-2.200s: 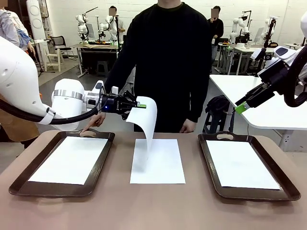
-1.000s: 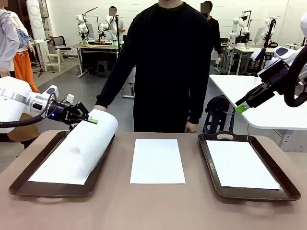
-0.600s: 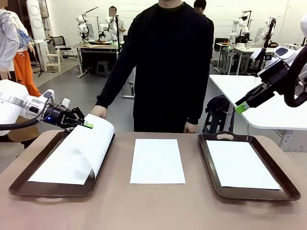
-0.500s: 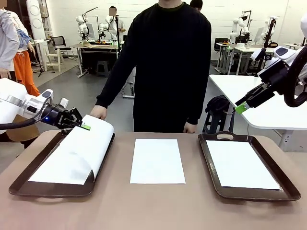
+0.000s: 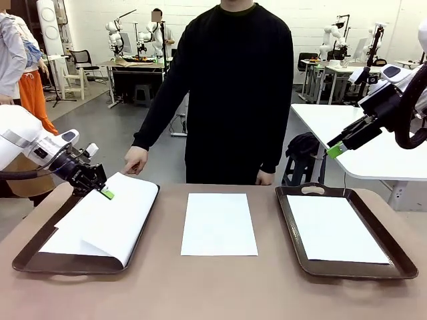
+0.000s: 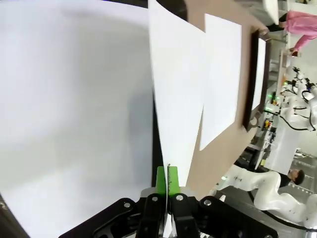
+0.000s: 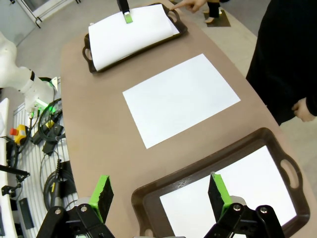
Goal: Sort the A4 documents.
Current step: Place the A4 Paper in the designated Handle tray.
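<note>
Left end effector clenched on an A4 sheet over the brown tray; released askew, it may slide over the rim

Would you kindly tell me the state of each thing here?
left gripper: shut on held sheet
right gripper: open, empty
held sheet: pinched, draping onto left tray
middle sheet: flat on table
left tray: holds lower sheet
right tray: holds one flat sheet

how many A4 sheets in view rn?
4 sheets: a held sheet in the left gripper, draped over the lower sheet in the left tray; the centre sheet on the table; the right sheet in the right tray. More may hide underneath.
</note>
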